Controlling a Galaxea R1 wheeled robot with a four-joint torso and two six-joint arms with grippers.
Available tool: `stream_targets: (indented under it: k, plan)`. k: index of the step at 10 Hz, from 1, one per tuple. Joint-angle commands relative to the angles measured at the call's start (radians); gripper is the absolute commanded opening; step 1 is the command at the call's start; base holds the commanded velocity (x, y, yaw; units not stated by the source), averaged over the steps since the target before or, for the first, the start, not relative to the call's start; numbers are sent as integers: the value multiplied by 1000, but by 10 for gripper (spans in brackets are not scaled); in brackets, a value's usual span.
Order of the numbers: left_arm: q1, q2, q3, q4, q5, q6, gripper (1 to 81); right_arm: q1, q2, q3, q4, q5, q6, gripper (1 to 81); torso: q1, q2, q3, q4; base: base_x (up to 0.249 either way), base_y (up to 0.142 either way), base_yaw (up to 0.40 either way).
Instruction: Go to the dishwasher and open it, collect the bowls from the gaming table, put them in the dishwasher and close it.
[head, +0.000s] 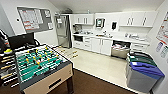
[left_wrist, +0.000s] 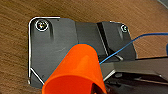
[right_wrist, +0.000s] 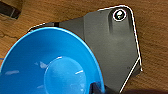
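**Kitchenette in sight, a bowl and a cup at the wrists**

The dishwasher (head: 120, 50) sits under the far desk (head: 130, 40), to the right of the white cabinet doors (head: 101, 45); its door is down and the rack carries what look like dishes. A bright blue bowl (right_wrist: 50, 65) shows large and close in the right wrist view, hollow side toward the camera, above a brown wood-grain floor (right_wrist: 155, 30). Whether the right pincer grips it cannot be told; its fingers are not made out. In the left wrist view an orange cup (left_wrist: 77, 72) sits equally close, mouth toward the camera, with a thin blue cable (left_wrist: 130, 45) beside it. Again the left pincer's opening and hold cannot be told. In the head view a foosball table (head: 40, 63) with a green field stands near left. A steel refrigerator (head: 62, 31) stands at the back left, and lidded bins (head: 142, 71) line the right wall
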Motion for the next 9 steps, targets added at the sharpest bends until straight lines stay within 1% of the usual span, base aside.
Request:
stream_targets:
  k: [1,7,9]
  plan:
    - [-21,-18,5,12,39,0,10,26,31,29,-28,3,-4,10,0,0,0,0,0,0,0]
    - [-21,-17,6,13,39,0,10,25,31,28,-33,3,-4,10,-2,0,0,0,0,0,0]
    - [-21,-17,6,29,39,-1,10,25,31,28,-33,3,-4,10,-2,0,0,0,0,0,-64]
